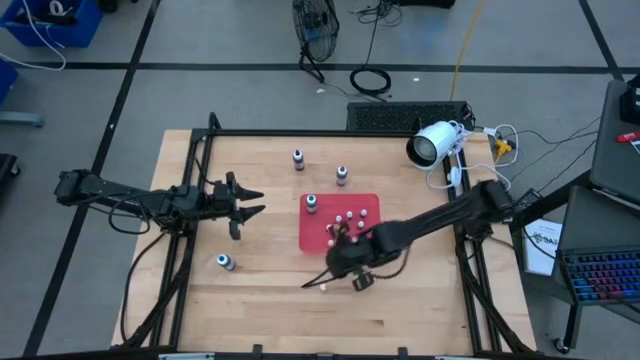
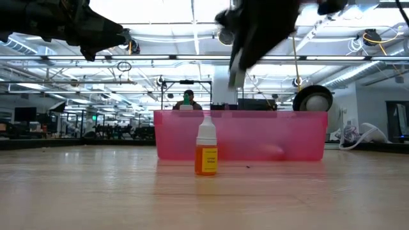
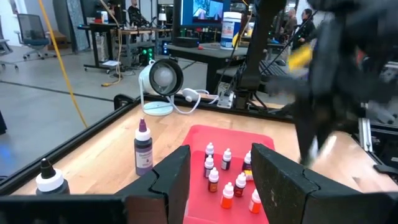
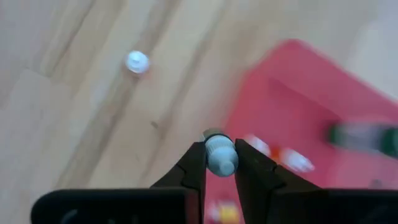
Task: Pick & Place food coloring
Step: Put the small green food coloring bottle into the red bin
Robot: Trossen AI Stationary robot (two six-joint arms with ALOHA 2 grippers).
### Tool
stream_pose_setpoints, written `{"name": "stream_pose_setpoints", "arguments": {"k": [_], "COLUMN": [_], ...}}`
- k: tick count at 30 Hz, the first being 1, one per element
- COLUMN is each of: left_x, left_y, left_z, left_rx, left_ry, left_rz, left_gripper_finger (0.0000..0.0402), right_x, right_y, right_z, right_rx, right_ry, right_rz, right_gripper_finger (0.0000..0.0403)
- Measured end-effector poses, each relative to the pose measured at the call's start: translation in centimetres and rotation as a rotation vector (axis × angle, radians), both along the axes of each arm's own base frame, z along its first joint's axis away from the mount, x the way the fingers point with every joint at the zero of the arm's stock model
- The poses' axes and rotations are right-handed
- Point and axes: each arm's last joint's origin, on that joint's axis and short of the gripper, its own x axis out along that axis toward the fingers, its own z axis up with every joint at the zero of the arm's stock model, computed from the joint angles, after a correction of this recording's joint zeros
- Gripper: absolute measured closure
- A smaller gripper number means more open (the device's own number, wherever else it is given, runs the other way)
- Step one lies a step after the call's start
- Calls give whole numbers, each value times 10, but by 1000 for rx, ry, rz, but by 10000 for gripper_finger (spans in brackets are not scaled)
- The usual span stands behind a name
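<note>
Left wrist view, red tray [image 3: 198, 138], small dropper bottles [image 3: 227, 194] upright inside

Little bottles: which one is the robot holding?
The white-capped bottle pinched between the right gripper's fingers, by the red tray's edge; the others stand free on tray or table.

Robotics lab: desks w/ monitors [image 3: 198, 14], ceiling strip lights [image 2: 160, 29].

Grey floor [image 1: 200, 40] with dark stripes is surrounding the table [image 1: 260, 310]. A fan [image 1: 315, 25] and cable coil [image 1: 372, 80] are lying there. Ceiling lights [image 2: 192, 25] are shining; desks [image 3: 112, 37] are standing behind.
</note>
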Motion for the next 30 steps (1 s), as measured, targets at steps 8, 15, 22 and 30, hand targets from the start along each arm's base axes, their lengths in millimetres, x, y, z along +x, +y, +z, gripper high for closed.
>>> {"name": "stream_pose_setpoints", "arguments": {"k": [8,15,22,30], "left_x": [0,0,0,0], "left_y": [0,0,0,0], "left_z": [0,0,0,0], "left_rx": [0,0,0,0], "left_ry": [0,0,1,1], "left_rz": [0,0,0,0], "left_gripper_finger": [231,231,231,231], "right_x": [-36,-44,-52,-60], "right_y": [-56,-91,-108,-122], "right_z": [56,38,-8,-42], "right_rx": [-1,9,72,69], "right_ry": [-24,162,256,273], "right_rz": [-263,-388,-423,-446], "right_gripper_finger": [356,356,356,356]}}
